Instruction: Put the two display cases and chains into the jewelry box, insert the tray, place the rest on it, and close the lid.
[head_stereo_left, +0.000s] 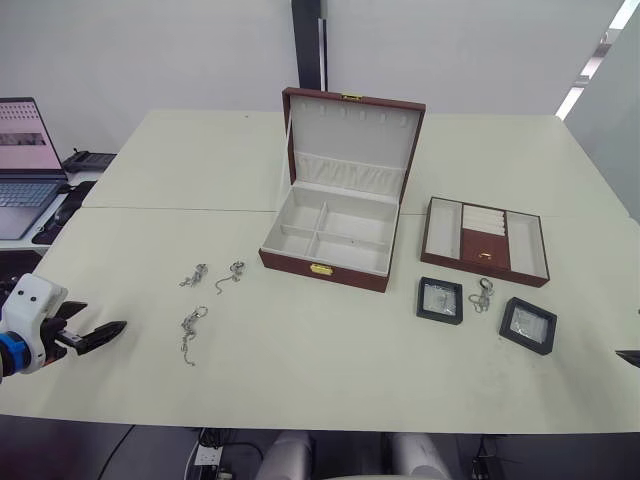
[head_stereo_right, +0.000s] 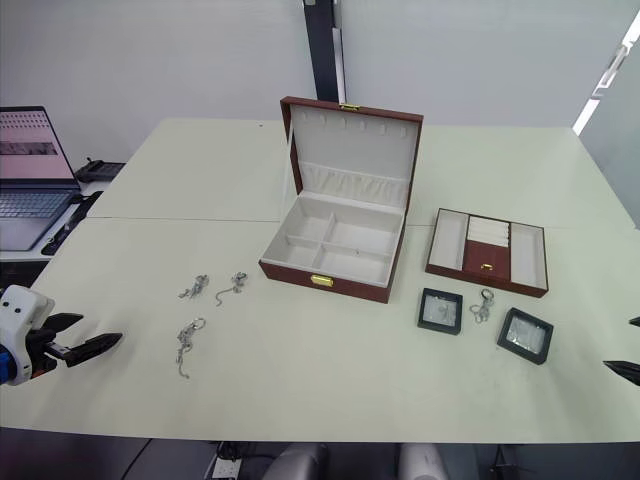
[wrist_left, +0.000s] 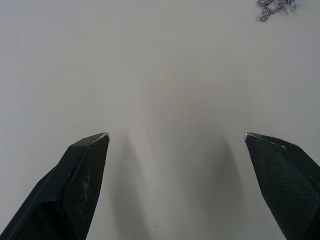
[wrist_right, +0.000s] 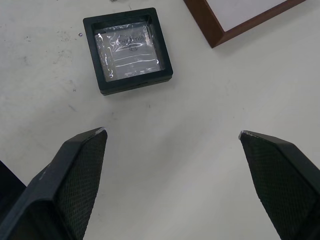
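Room: your left end effector (head_stereo_left: 100, 333) hangs spread by the table (head_stereo_left: 300, 370) near edge; right end effector (wrist_right: 172, 135) spread too.
Jewelry box (head_stereo_left: 325, 238): lid (head_stereo_left: 352, 140) upright, compartments bare.

Matt surfaces, shiny metal

The tabletop (head_stereo_left: 300, 370) looks smooth and matt; the jewelry box (head_stereo_left: 325, 262) has cream cloth-like lining; chains (head_stereo_left: 188, 335) glint metallic; display cases (wrist_right: 128, 49) show glossy clear windows in matt black frames.
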